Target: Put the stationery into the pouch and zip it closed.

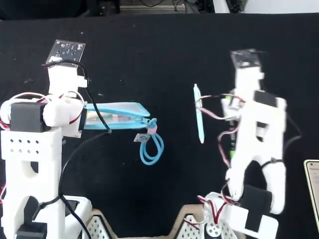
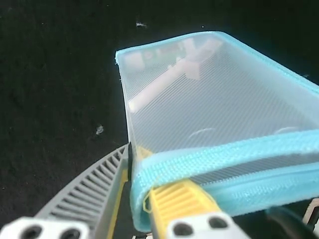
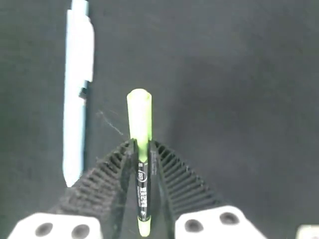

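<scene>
Bases of both arms sit at the near edge of the bench (image 1: 164, 50), which is covered in black cloth. At the near right edge lies a flat pale-rimmed device (image 1: 313, 185), well apart from everything else.

A little farther in, left of centre, a blue cord (image 1: 151, 148) lies in a loop on the cloth. It runs up to the zip pull at the right end of the pouch (image 1: 118, 114).

The pouch is clear with light blue trim and stretches left to right. The left hand (image 2: 134, 172) is clamped on its left end, one grey finger and one yellow finger pressed together over the corner by the zip band. Whether the zip is open or shut cannot be told. Pale shapes show on the pouch's clear wall, and it is unclear if they lie inside.

Right of centre, a light blue pen (image 1: 199, 113) lies on the cloth, pointing near to far, well apart from the pouch. Just to its right, the right hand (image 3: 142, 145) is closed tight on a green and black marker (image 3: 139, 107). The marker's green end sticks out beyond the fingertips toward the far side. It runs roughly parallel to the pen and does not touch it.
</scene>
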Robot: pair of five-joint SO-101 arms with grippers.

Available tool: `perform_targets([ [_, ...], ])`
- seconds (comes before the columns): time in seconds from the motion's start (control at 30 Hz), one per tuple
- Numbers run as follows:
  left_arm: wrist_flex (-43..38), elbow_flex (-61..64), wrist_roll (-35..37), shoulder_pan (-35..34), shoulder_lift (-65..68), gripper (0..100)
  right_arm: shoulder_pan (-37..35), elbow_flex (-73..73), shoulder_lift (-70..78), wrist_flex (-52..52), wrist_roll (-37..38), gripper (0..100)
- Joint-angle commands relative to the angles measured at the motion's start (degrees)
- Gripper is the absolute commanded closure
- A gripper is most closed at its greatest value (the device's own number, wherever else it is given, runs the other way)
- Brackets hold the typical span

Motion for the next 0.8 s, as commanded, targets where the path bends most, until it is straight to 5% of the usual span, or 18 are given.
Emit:
perform_targets([
  [0.0, 0.2, 0.8, -0.2, 0.3, 0.6, 97, 4.9, -4.8, -2.5, 4.8, 6.1, 98.8],
  [0.47, 0.3, 0.8, -0.2, 0.2, 0.6, 97, 14.4, 20.4, -2.5, -15.3, 17.2, 98.7],
  [0.77, 0.3, 0.8, -0.2, 0.0, 0.6, 97, 15.6, 17.7, -2.5, -5.6, 19.2, 86.2],
])
